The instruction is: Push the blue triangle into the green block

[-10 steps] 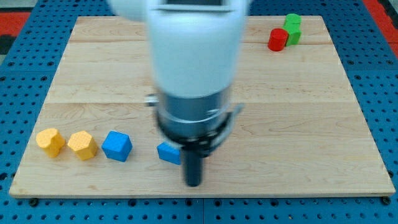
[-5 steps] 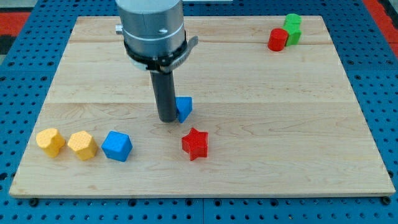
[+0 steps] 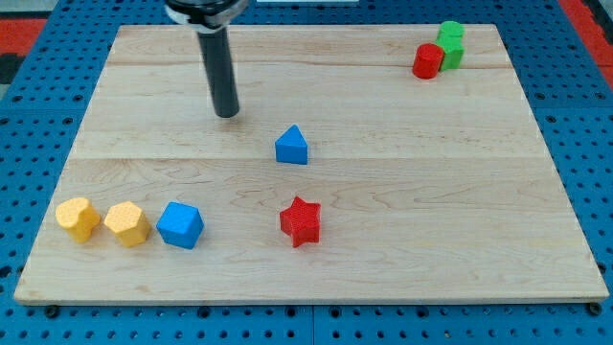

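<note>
Blue triangle (image 3: 292, 147) near the middle of the desk (image 3: 460, 240), free and untouched, with my tip (image 3: 227, 114) up and to the view's left of it, apart. Green block (image 3: 450, 44) far up and to the view's right of the triangle, touching a red block (image 3: 427, 61). No pincer on this rod, so no spread or pinch to tell.
</note>
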{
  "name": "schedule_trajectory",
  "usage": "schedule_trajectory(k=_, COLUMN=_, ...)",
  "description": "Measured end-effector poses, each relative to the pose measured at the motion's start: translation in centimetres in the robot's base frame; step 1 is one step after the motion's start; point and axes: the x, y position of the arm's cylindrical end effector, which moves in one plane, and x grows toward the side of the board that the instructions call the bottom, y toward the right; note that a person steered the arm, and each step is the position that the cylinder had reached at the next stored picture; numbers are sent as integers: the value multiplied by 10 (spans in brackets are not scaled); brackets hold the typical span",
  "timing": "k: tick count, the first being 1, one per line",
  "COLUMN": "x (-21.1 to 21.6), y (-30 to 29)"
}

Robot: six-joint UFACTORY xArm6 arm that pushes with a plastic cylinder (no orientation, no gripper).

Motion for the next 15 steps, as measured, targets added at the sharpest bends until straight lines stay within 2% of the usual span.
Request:
schedule_trajectory(k=1, x=11, y=29)
schedule_trajectory(k=3, x=39, y=-2)
schedule_trajectory(k=4, x=76, y=-18)
schedule_trajectory(k=5, x=123, y=-9)
schedule_trajectory(k=6, x=109, y=84)
schedule_trajectory(k=7, x=66, y=103)
schedule_trajectory(k=10, x=-6, y=83)
schedule_trajectory(k=11, x=-13, y=52)
schedule_trajectory(k=12, x=-21, y=50)
schedule_trajectory(k=13, x=-21, y=115)
schedule_trajectory(k=14, x=-37, y=146)
schedule_trajectory(k=15, x=-64, y=140)
